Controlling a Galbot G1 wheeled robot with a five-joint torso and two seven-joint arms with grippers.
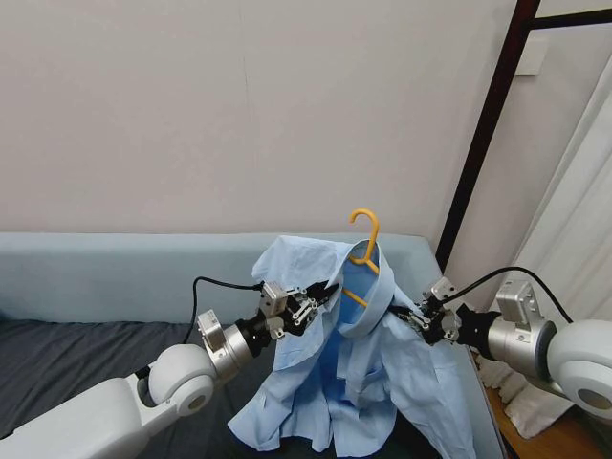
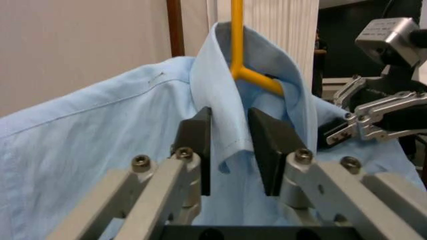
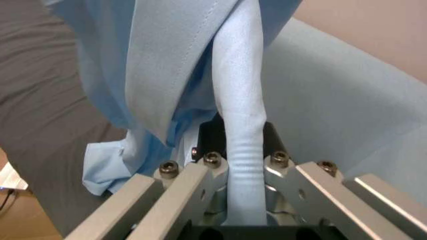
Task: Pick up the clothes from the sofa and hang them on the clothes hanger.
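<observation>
A light blue shirt (image 1: 354, 382) hangs on an orange hanger (image 1: 366, 234) held in the air above the pale blue sofa (image 1: 96, 277). My left gripper (image 1: 323, 295) is at the shirt's front, just below the collar. In the left wrist view its pads (image 2: 197, 150) stand on either side of the shirt's front edge (image 2: 230, 130), partly open, under the hanger (image 2: 237, 50). My right gripper (image 1: 418, 320) is at the other side of the shirt. The right wrist view shows it (image 3: 245, 150) shut on a bunched strip of shirt (image 3: 240, 100). The shirt's tail trails onto the sofa.
A dark grey cover (image 1: 67, 354) lies on the sofa seat at the left. A black rack pole (image 1: 483, 134) rises behind the sofa's right end, with a white curtain (image 1: 583, 220) beside it. White cloth (image 1: 526, 402) lies on a wooden surface at the lower right.
</observation>
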